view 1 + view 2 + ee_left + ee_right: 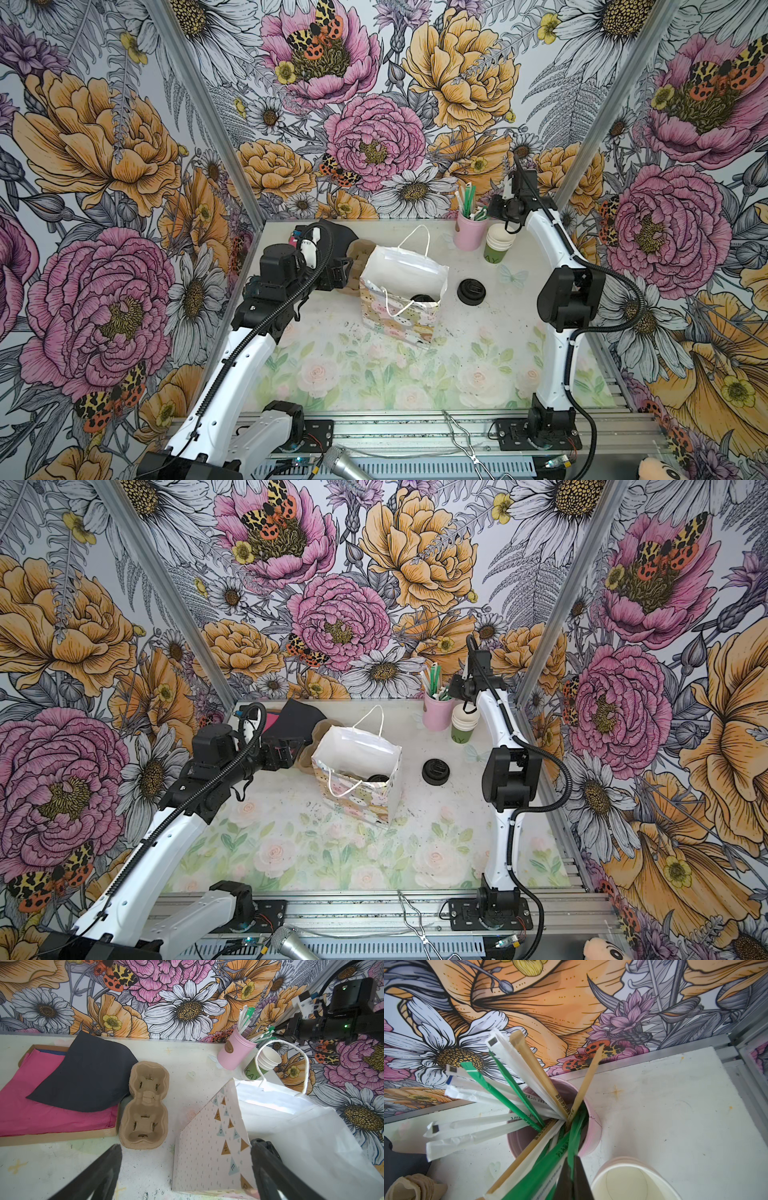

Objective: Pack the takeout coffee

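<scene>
**A:** What do we record first, working from the largest item down?

**B:** We record the table (478, 332), which fills the lower centre of both top views. At frame centre stands the gift bag (395, 320), upright with its mouth open.

**A:** And left of the bag?

**B:** In the left wrist view, at centre left, we log a brown tray (62, 1136) of pink napkins (52, 1109). A dark napkin (87, 1076) lies over them. The pulp cup carrier (145, 1105) lies just beside the tray, between it and the bag.

**A:** Condition of the left gripper?

**B:** The left gripper (186, 1146) has its jaws spread wide and holds nothing. The bag's patterned side panel lies between them in that view. We cannot tell whether either finger touches it.

**A:** Upper right of the table?

**B:** We see the pink cup (469, 237) full of wrapped straws, with the stack of cups (498, 245) just beside it. Lower in the frame, near the bag's right side, sit the loose black lids (471, 291).

**A:** Location of the takeout coffee?

**B:** The takeout coffee (423, 298) sits low inside the bag. Only its black lid shows.

**A:** Right gripper?

**B:** The right gripper (572, 1167) has its jaws together, pinching a green-wrapped straw (574, 1142) that stands in the pink cup.
</scene>
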